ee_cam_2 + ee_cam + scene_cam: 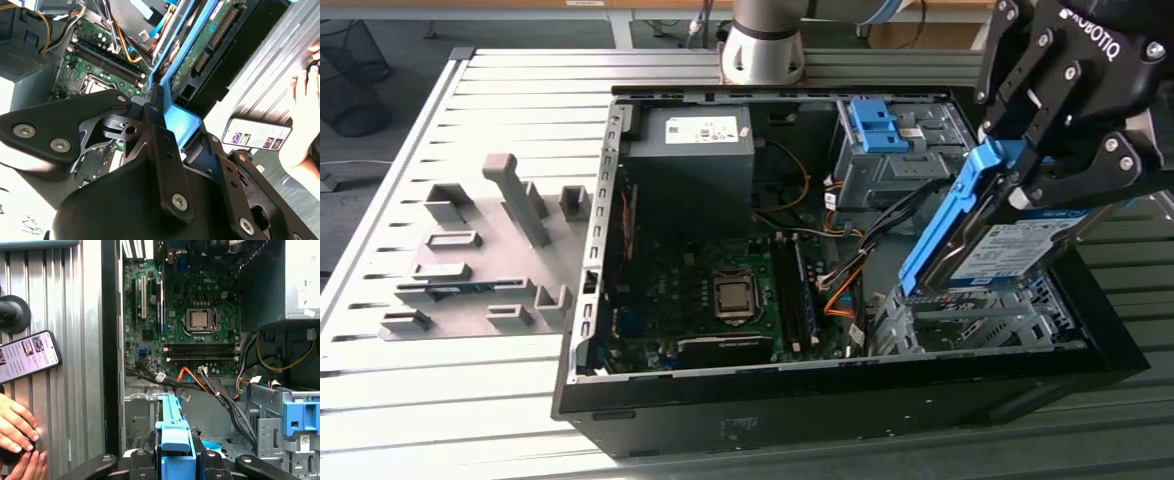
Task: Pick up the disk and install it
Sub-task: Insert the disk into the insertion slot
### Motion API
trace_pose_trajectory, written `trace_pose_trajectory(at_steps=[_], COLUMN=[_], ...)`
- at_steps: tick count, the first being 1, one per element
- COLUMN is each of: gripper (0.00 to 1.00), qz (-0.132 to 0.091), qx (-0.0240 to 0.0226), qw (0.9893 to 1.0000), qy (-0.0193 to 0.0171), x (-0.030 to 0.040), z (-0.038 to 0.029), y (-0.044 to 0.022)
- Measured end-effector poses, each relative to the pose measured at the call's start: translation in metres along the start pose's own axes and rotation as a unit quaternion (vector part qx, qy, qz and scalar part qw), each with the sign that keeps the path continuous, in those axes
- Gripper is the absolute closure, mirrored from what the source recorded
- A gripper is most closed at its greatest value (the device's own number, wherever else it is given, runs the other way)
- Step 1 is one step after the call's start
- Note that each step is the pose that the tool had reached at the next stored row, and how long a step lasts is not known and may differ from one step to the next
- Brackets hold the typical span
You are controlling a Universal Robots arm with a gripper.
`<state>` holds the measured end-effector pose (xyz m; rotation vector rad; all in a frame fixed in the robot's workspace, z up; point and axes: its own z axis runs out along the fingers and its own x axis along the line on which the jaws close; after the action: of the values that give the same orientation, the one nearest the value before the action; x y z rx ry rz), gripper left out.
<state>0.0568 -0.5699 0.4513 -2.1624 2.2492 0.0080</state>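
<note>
step: disk install, in the carry-to-bay stage by my read; drive not seated.
claw: gripper (1034,180) clamped on the disk (1014,250), fingers pinching its blue carrier frame (172,430) from both sides.
disk position: in the air, tilted, label facing out, at the near end of the case (854,410) on the exterior view's right, directly over the drive cage (961,320). Can't tell whether its lower edge touches the cage top.
underside: green circuit-board face shows in the second wrist view (200,50), so it's worth keeping that face off the sheet metal.
alignment: I'd square the frame to the cage rails first. At this tilt it would likely jam on one corner.
cables: orange and black cable bundle (854,265) runs between the motherboard (720,290) and the cage, close to the entry path. Pinch risk if the drive drifts toward the board.
force: the grip is on plastic, so go slow and straight; a hard push could slip the frame in the fingers.
not the target: grey power-supply box (691,150) at the far side, and the bare blue bracket (878,125) in the far bay.
bystander: a person's hand (17,427) and a phone (27,356) lie on the table (480,400) just outside the case wall. Keep the swing inside the case.
</note>
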Motion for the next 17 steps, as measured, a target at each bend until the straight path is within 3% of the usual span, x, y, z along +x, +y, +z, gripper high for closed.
trace_pose_trajectory(at_steps=[17], gripper=[0.63], qz=[0.001], qx=[0.0001], qw=[1.0000], qy=[0.0000], x=[-0.0002], z=[0.0112], y=[-0.0074])
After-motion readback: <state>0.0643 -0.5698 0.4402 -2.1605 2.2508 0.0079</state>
